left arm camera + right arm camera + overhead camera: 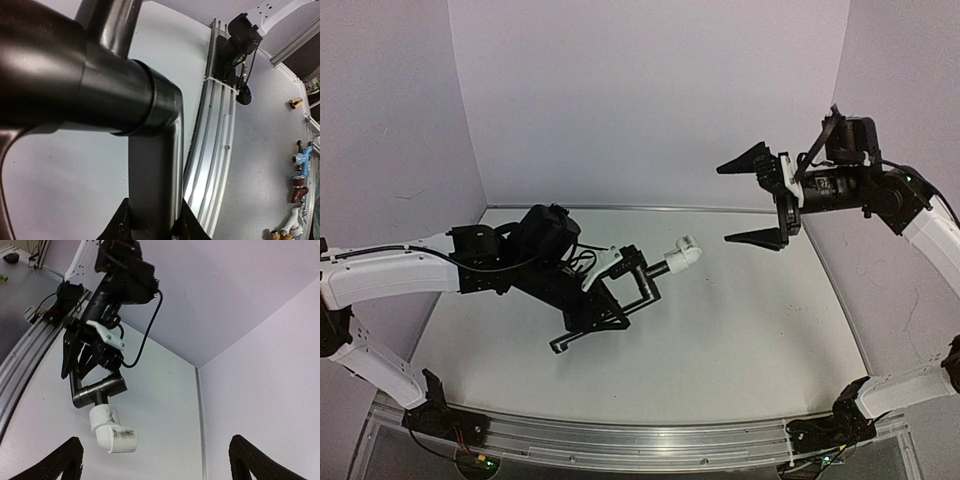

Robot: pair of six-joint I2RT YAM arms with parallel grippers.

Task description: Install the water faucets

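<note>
- The white fitting (684, 253) is seen already seated on the end of the black pipe (658, 272), mid-frame in the top view. The joined piece is carried in the air above the table (750, 330).
- That much is judged done: fitting and pipe are joined into one piece.
- No sink or mounting base can be made out in any view, so where the assembly is meant to go cannot be told. Any mounting is judged to be left.
- The left gripper (625, 290), left of centre, is clamped narrow on the black pipe. In the left wrist view the pipe is seen running down between the jaws at the bottom edge.
- The right gripper (724, 204), upper right of the top view, is spread wide. Nothing is held and nothing is touched, and clear space is seen between it and the white fitting.
- In the right wrist view its fingers (65, 460) are seen at the bottom corners, with the fitting hanging at lower left, apart from both.
</note>
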